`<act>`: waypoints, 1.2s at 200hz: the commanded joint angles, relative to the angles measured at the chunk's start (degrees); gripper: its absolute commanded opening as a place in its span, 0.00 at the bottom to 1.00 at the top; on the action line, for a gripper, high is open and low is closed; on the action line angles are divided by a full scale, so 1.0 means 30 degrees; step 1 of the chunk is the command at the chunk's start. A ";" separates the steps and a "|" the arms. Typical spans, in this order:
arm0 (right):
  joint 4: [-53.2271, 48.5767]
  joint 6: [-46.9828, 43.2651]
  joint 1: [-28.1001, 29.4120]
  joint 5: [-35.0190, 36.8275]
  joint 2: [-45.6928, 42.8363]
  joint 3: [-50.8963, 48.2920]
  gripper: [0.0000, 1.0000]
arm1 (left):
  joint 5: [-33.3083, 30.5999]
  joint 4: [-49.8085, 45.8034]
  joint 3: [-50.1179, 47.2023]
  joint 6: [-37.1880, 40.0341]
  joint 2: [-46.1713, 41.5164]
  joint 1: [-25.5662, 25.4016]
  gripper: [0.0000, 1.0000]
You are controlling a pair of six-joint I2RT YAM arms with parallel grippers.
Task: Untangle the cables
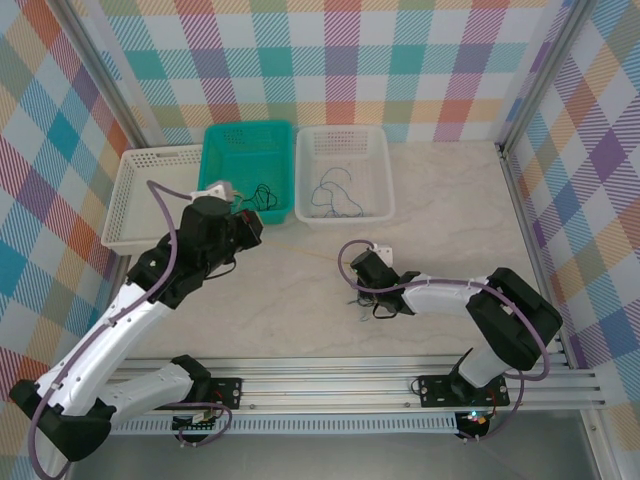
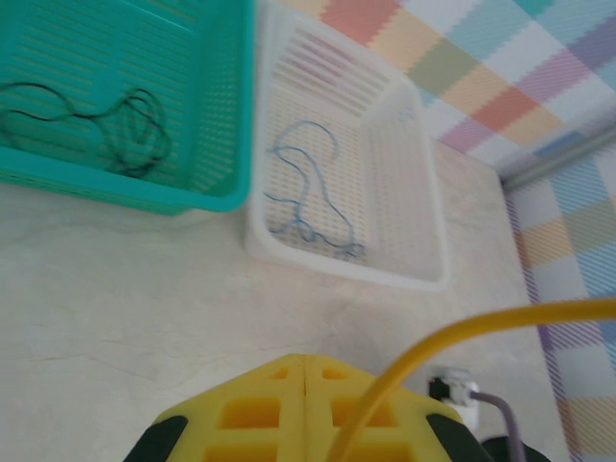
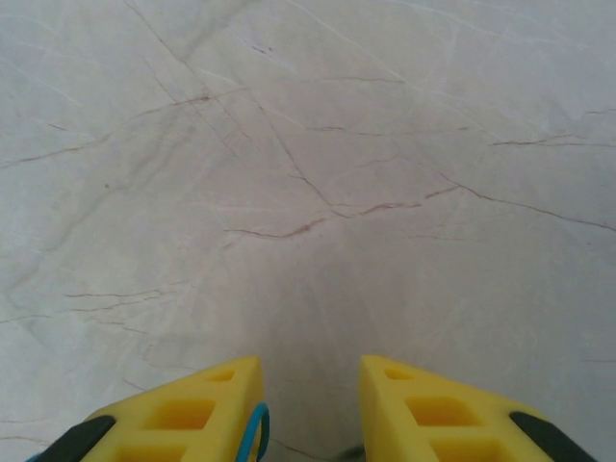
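While the left gripper (image 2: 306, 371) clamps a yellow cable (image 2: 452, 339), the right gripper (image 3: 310, 385) hangs with jaws parted over the clump (image 1: 372, 300) on the table (image 1: 450, 220). The step looks like freeing that cable. Next, it needs pulling clear without dragging the clump.

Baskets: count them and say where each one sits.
3, in a row near the back wall: the left white basket at the far left, the teal basket in the middle, the right white basket beside it.

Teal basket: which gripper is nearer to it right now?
Left. The left gripper sits right at the teal basket's front edge, shut on a yellow cable. The right gripper is farther off, over the open table in front of the white basket.
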 commanded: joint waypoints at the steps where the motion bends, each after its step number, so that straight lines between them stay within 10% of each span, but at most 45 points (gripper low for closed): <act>1: -0.1328 0.0697 -0.0498 0.0741 -0.0159 -0.0190 0.29 | -0.2386 -0.2106 0.0915 0.0111 -0.1129 0.1032 0.00; 58: -0.1238 0.0881 -0.1281 0.0722 -0.0656 -0.0838 0.03 | -0.3469 -0.4305 0.0769 0.0019 -0.2165 0.3460 0.00; 149: -0.1610 0.2200 -0.3393 0.0052 -0.1830 -0.2014 0.13 | -0.7097 -0.7067 0.1719 0.0455 -0.2887 0.6200 0.00; 240: -0.0214 0.3663 -0.5292 -0.1780 -0.2122 -0.3209 0.00 | -0.8902 -0.8476 0.2145 0.0725 -0.2740 0.8155 0.00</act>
